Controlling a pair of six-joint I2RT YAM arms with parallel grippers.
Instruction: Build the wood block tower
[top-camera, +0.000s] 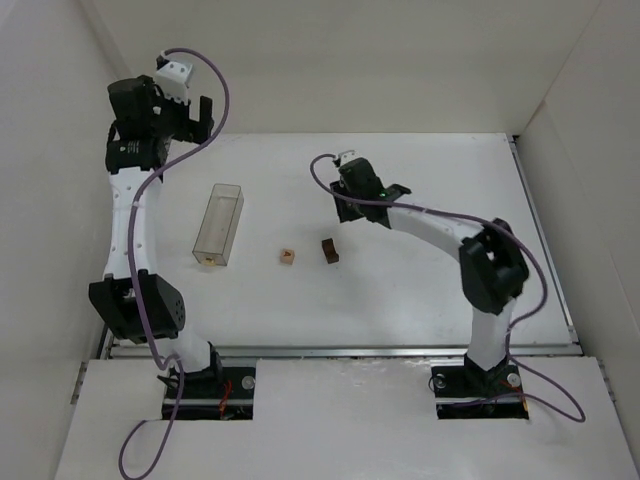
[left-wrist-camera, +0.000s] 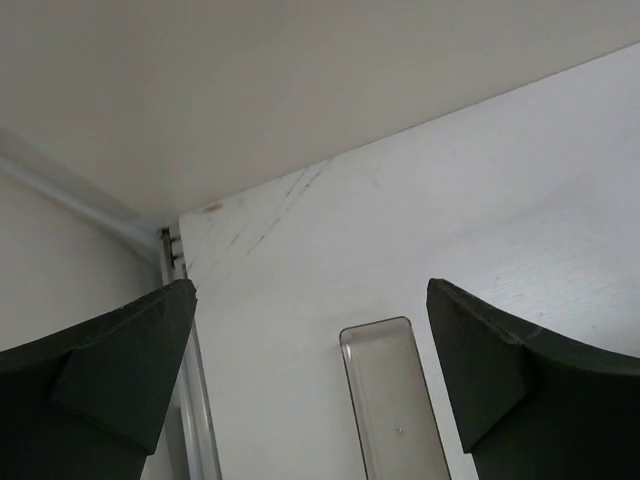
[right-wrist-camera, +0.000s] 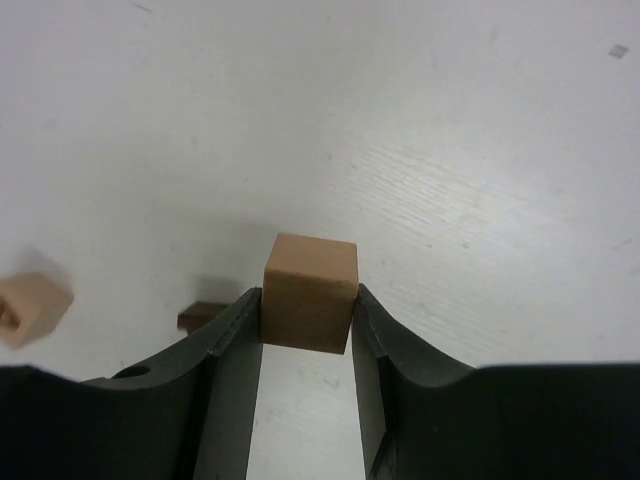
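Note:
My right gripper (right-wrist-camera: 306, 303) is shut on a mid-brown wood cube (right-wrist-camera: 310, 272) and holds it above the table. In the top view this gripper (top-camera: 345, 208) hangs just behind a dark brown block (top-camera: 329, 250), which peeks out beside the left finger in the right wrist view (right-wrist-camera: 198, 317). A light tan cube (top-camera: 288, 257) lies to its left and also shows in the right wrist view (right-wrist-camera: 30, 308). The blocks on the table lie singly, none on another. My left gripper (top-camera: 200, 118) is raised at the far left, open and empty (left-wrist-camera: 310, 380).
A clear plastic box (top-camera: 218, 225) lies left of centre with a small tan piece at its near end (top-camera: 208, 260); its far end shows between my left fingers (left-wrist-camera: 390, 400). White walls close in the table at the back and sides.

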